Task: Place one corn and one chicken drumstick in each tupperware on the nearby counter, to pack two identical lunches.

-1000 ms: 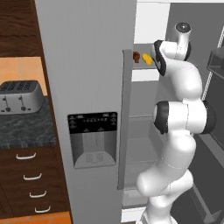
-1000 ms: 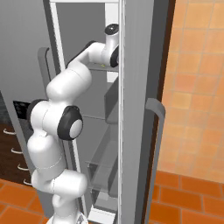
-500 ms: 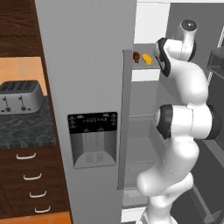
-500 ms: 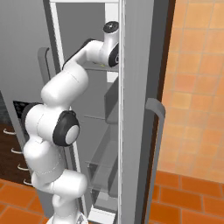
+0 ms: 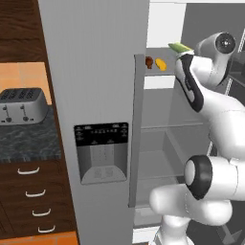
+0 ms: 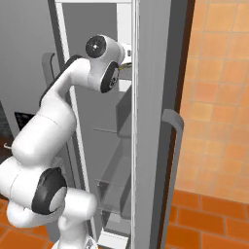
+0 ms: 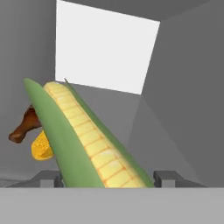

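A long corn (image 7: 94, 148) with green husk lies between my gripper's (image 7: 109, 177) two fingertips, and the gripper is shut on it. In the left base view the corn's green tip (image 5: 179, 47) sticks out by the hand, above the fridge's upper shelf (image 5: 158, 72). On that shelf lie a brown chicken drumstick (image 5: 149, 61) and a short yellow corn (image 5: 161, 64); they also show as the drumstick (image 7: 24, 127) and the cob (image 7: 41, 148) behind the held corn. The dark speckled counter (image 5: 26, 141) lies far left. The tupperware is out of view.
The open fridge's grey door (image 5: 95, 95), with its dispenser panel (image 5: 101, 150), stands between the arm and the counter. A silver toaster (image 5: 21, 106) sits on the counter above brown drawers (image 5: 33, 196). In the right base view another door edge (image 6: 151, 121) rises close beside the arm.
The wrist has swung right and back from the shelf with the corn. The corn's green tip now shows above the shelf. The drumstick and the short cob have stayed put.
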You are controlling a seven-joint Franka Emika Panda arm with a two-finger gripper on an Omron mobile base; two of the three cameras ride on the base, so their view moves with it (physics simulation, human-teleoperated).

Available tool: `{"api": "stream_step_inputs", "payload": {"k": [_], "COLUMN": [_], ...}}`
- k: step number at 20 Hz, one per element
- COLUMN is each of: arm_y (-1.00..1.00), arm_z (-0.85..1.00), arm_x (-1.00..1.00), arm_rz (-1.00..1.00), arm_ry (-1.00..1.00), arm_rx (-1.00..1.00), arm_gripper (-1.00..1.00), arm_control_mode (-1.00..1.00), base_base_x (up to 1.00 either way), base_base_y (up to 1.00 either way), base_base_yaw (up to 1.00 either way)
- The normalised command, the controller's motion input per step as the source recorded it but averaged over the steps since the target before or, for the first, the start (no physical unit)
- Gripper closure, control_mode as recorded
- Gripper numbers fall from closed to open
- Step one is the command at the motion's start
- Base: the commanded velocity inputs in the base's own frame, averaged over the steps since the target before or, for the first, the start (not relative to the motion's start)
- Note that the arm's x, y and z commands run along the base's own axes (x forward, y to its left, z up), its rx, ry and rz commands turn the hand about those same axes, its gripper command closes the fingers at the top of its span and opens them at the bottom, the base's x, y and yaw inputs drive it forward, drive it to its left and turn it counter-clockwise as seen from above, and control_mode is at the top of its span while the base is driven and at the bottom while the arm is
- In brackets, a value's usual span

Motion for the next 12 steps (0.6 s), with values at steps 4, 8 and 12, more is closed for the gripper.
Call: {"api": "stream_step_inputs", "payload": {"k": [4, 8, 12], "arm_y": [0.31, 0.29, 0.06], "arm_z": [0.0, 0.0, -0.45], "arm_x": [-1.0, -1.0, -1.0], "arm_rz": [0.01, 0.01, 0.05], "arm_ry": [0.0, 0.14, 0.4], "arm_rx": [-0.1, -0.05, 0.0], "arm_gripper": [1.0, 1.0, 1.0], "arm_control_mode": [-1.0, -1.0, -1.0], "base_base_x": [0.0, 0.0, 0.0], "base_base_y": [0.0, 0.0, 0.0], "base_base_yaw": [0.0, 0.0, 0.0]}}
